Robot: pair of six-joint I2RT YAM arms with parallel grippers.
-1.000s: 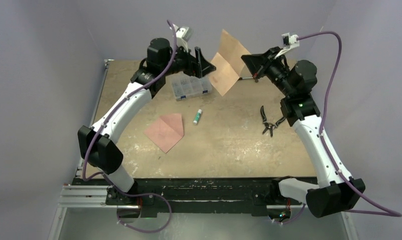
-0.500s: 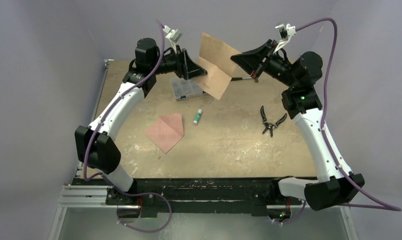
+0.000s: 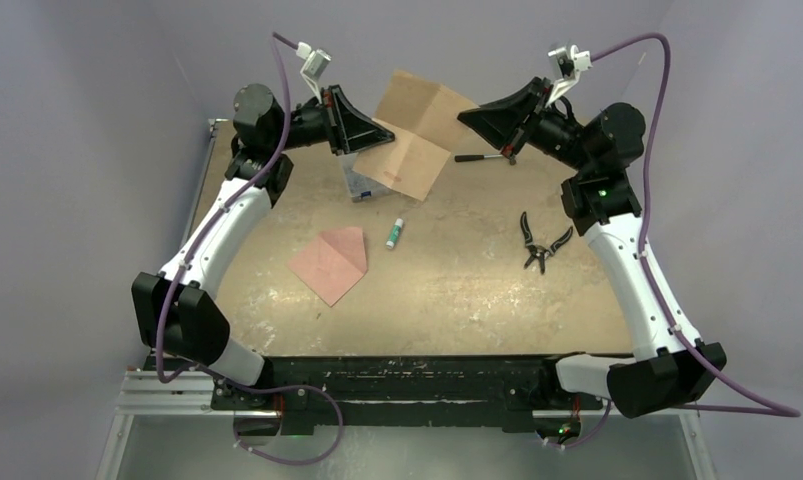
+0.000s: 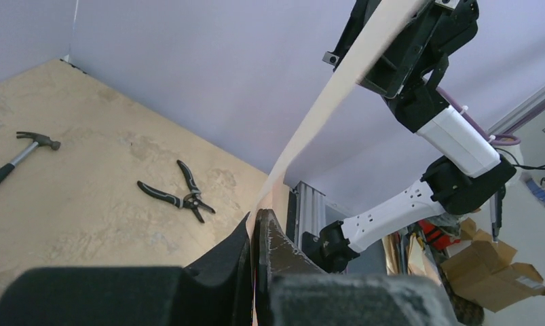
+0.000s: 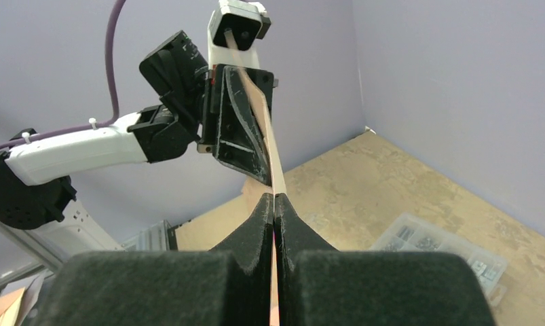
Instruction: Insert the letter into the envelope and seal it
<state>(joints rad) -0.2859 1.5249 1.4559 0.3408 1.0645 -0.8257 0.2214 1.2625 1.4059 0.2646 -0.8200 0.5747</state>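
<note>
- letter (image 3: 417, 130): creased peach-orange sheet, held off the table (image 3: 457, 290) in the upper centre of the top view, stretched between the two grippers. Both wrist views show it edge-on.
- left gripper (image 3: 375, 130): at the sheet's left edge, upper left of centre. In the left wrist view its fingers (image 4: 276, 238) are pressed together on the paper's edge.
- right gripper (image 3: 464, 115): at the sheet's upper right corner. In the right wrist view its jaws are pinched tight on the paper.
- envelope (image 3: 329, 262): salmon-pink, lying flat on the table, left of centre, well apart from the letter and from both grippers.
- compartment box (image 3: 355, 187): clear, on the table, largely covered in the top view by the letter's lower left part.
- glue stick (image 3: 394, 233): just right of the envelope.
- hammer (image 3: 482, 156): on the table at upper right of centre.
- pliers (image 3: 539, 243): at the right, beside the right arm.
</note>
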